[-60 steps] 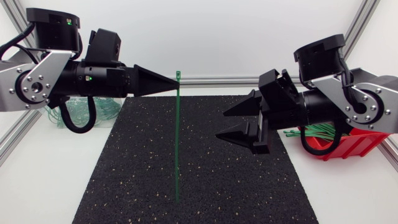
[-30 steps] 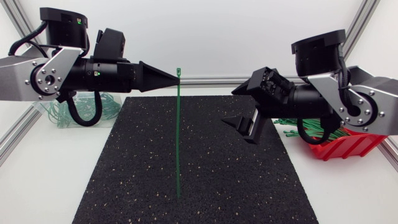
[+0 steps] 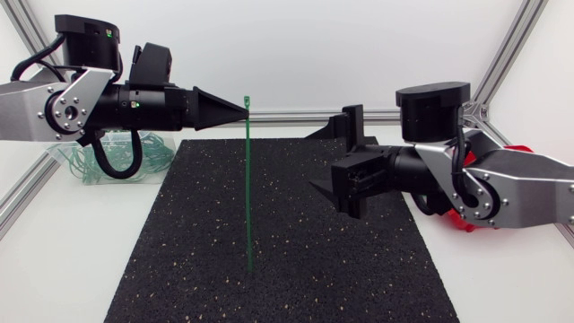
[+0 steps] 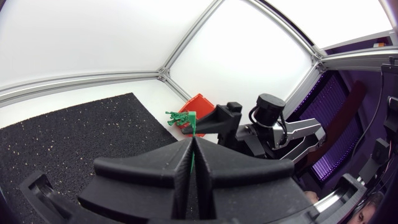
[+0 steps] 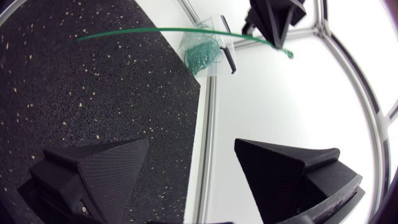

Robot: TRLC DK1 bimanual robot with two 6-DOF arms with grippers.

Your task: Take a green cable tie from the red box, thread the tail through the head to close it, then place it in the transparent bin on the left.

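Observation:
A green cable tie (image 3: 248, 188) hangs straight down over the black mat, its tail end near the mat. My left gripper (image 3: 242, 109) is shut on it just below the head, and in the left wrist view the tie (image 4: 192, 127) pokes out past the closed fingertips of that gripper (image 4: 191, 143). My right gripper (image 3: 321, 161) stands open to the right of the tie, apart from it and level with its upper part. The right wrist view looks out between the spread fingers of the right gripper (image 5: 193, 163) at the tie (image 5: 155, 30) and the left gripper's tip (image 5: 273, 22). The red box (image 3: 465, 221) is mostly hidden behind my right arm.
The transparent bin (image 3: 90, 166) with several green ties stands at the back left, under my left arm. The black speckled mat (image 3: 287, 242) covers the middle of the white table. Aluminium frame rails run along the table's back and side edges.
My right arm has shifted in front of the red box, and its gripper has turned and opened a little wider. The left gripper with the tie has shifted slightly left.

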